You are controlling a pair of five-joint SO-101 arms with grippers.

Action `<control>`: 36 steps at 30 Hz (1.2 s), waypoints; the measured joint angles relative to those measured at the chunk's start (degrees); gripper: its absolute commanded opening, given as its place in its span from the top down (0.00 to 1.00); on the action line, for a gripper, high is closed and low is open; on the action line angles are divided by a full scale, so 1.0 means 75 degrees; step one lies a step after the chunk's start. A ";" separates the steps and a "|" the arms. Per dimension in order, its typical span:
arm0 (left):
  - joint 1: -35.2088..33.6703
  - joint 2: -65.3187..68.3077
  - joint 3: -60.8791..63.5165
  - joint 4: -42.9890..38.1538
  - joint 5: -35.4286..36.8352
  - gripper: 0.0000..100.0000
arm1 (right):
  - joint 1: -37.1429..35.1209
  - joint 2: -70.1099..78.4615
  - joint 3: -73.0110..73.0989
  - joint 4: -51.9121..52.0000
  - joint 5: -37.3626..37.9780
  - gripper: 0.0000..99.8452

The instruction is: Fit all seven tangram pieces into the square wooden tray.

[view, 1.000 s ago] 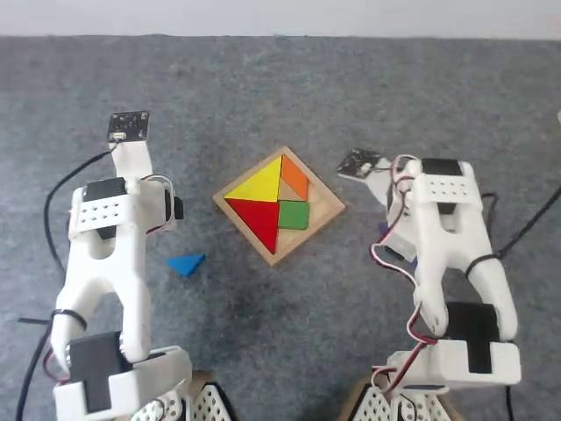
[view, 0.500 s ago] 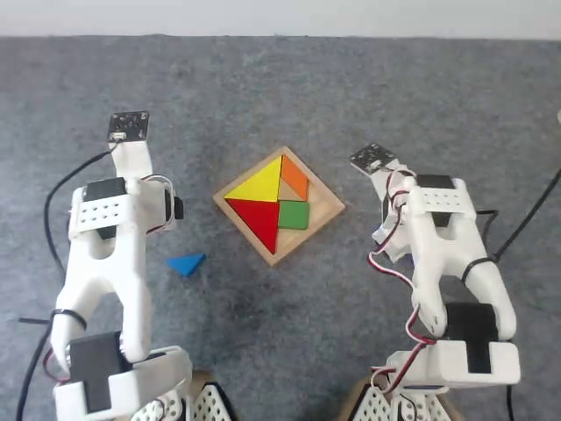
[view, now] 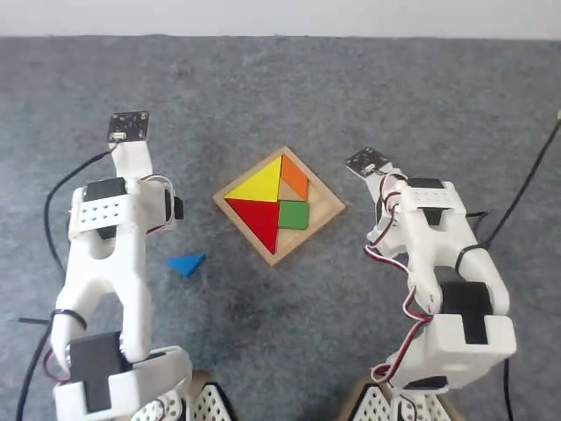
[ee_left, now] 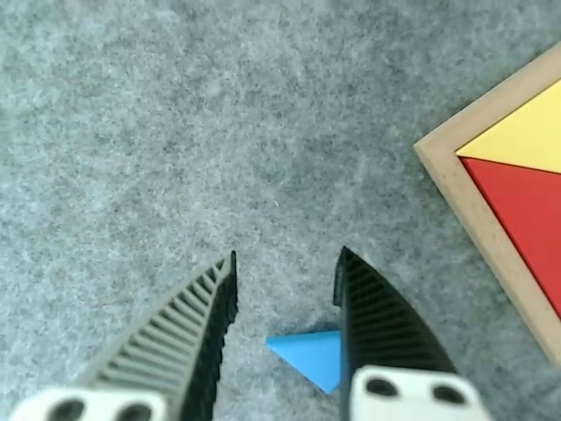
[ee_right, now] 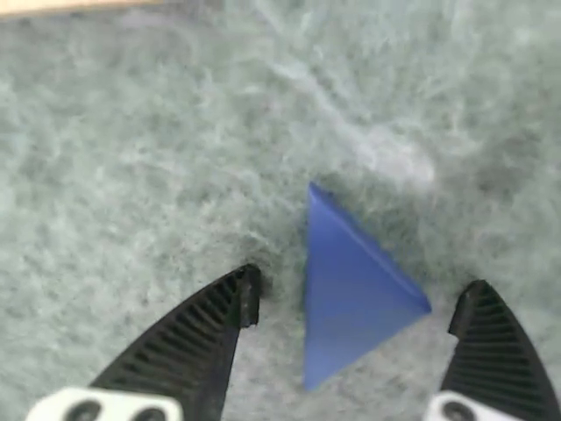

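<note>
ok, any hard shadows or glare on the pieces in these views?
High view: light is even, with at most a faint shadow along the tray edges and no glare on the pieces in it. Left wrist view: no glare; the light blue triangle sits in soft shade beside a finger of the left gripper. Right wrist view: the dark blue triangle casts a soft shadow on the mat.

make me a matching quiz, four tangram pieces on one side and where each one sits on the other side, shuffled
1 yellow triangle
2 green square
3 light blue triangle
4 dark blue triangle

a on the carpet, in the gap of the open right gripper
b in the tray, just below the orange piece in the high view
c in the tray, along its upper left rim
d on the carpet by the left gripper

Pairs: 1-c, 2-b, 3-d, 4-a
</note>
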 measured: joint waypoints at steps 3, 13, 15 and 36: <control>0.0000 0.0000 0.0000 0.0000 0.0000 0.82 | 0.0000 0.0000 0.0000 0.0000 0.0234 0.83; 0.0000 0.0000 0.0000 0.0000 0.0000 0.82 | 0.0023 0.0023 -0.0211 -0.0082 0.0246 0.85; 0.0000 0.0000 0.0000 0.0000 0.0000 0.82 | 0.0023 0.0047 -0.0340 -0.0035 -0.0023 0.85; 0.0000 0.0000 0.0000 0.0000 0.0000 0.82 | -0.2895 0.0586 -0.4021 0.1325 -0.4665 0.85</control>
